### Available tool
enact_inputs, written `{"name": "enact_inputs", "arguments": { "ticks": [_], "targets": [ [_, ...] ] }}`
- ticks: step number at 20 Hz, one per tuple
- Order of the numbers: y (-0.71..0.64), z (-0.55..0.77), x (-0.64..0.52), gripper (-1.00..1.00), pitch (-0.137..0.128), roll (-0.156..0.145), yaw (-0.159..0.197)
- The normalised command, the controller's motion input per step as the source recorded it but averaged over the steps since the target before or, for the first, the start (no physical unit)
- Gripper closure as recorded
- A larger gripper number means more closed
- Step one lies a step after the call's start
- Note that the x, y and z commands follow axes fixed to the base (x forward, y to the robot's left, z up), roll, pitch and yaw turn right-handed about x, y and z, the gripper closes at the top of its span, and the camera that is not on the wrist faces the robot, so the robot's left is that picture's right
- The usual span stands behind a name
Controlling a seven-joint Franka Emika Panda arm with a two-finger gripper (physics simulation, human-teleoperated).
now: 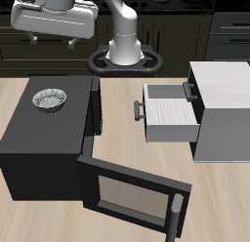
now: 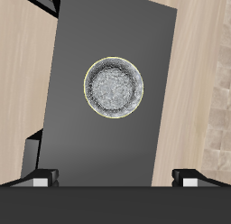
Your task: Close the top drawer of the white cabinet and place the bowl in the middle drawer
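Bowl sits empty on top of the black box, whose glass door hangs open toward the bench front. White cabinet has its middle drawer pulled out, nothing visible inside. Pincer hangs above the bowl, released, holding nothing. Wrist view shows the bowl's speckled inside and both fingertips spread apart; cabinet shows only in the exterior view.

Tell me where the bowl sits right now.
The bowl sits on top of the black box, beside the white cabinet; the wrist view shows it directly below the gripper.
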Motion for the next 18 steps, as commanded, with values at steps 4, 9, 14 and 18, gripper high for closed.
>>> {"name": "enact_inputs", "arguments": {
  "ticks": [4, 9, 14, 18],
  "targets": [
    [-0.12, 0.09, 0.14, -1.00, -0.002, 0.019, -0.013],
    [-0.24, 0.10, 0.04, -1.00, -0.058, -0.068, 0.003],
    [-0.15, -0.01, 0.02, -1.00, -0.026, 0.001, -0.050],
    [-0.20, 0.01, 0.09, -1.00, -0.007, -0.030, -0.016]
  ]
}}
